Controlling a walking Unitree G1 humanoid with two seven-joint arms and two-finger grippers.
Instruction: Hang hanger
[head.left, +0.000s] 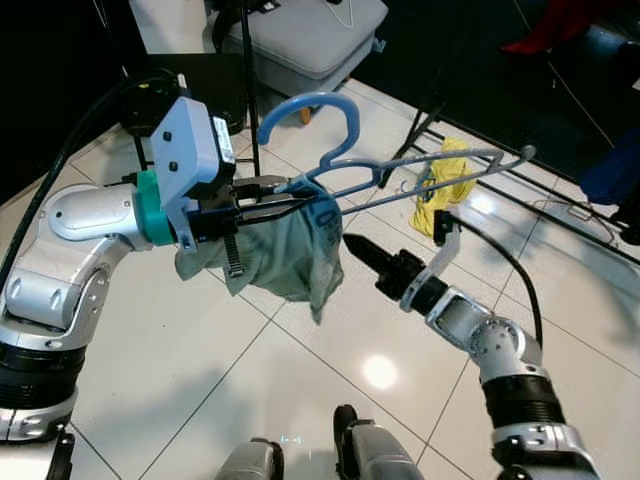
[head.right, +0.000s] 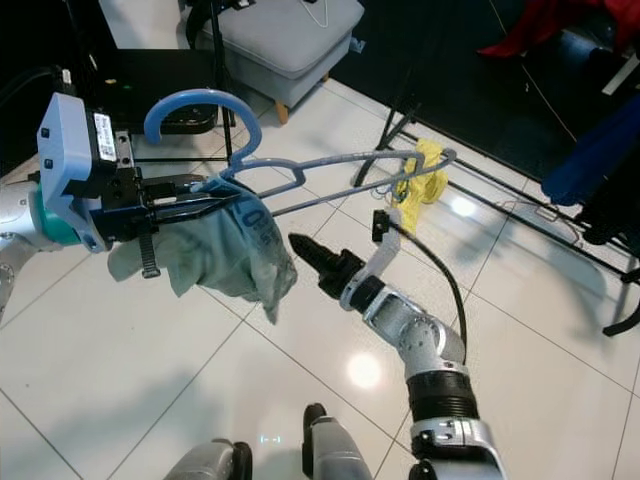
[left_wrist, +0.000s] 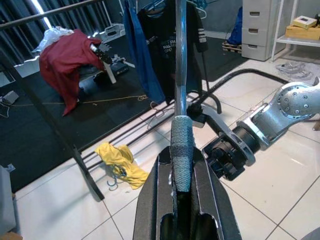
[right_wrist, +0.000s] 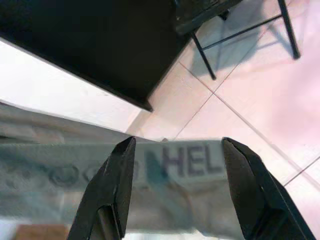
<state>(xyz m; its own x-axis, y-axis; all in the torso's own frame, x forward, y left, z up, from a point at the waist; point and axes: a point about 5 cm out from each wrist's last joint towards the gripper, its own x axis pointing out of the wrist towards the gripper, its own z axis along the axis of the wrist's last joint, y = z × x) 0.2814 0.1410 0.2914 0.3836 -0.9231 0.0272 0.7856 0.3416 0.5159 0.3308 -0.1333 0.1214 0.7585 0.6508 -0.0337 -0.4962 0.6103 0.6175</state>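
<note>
A: Now, head view: left gripper (head.left: 262, 203) is clamped on the blue plastic hanger (head.left: 330, 150) draped with a grey-green cloth (head.left: 285, 255), held mid-air above the white tiled floor (head.left: 180, 350).

B: Right gripper (head.right: 303, 247)?

A: Right wrist view: fingers (right_wrist: 117, 175) spread, empty, just beside the cloth.

B: Left wrist view: black clothes rack (left_wrist: 60, 130) ahead. Carrying step, I'd judge; next, take hold of the cloth with the right gripper.

Head stereo pair looks forward and down over both arms onto white tile floor (head.left: 200, 390), hanger (head.left: 400, 175) at mid-frame. Left wrist view sights close along hanger bar toward clothes rack (left_wrist: 65, 135). Right wrist view faces grey shirt (right_wrist: 165, 195), very near, shared with head pair.
</note>
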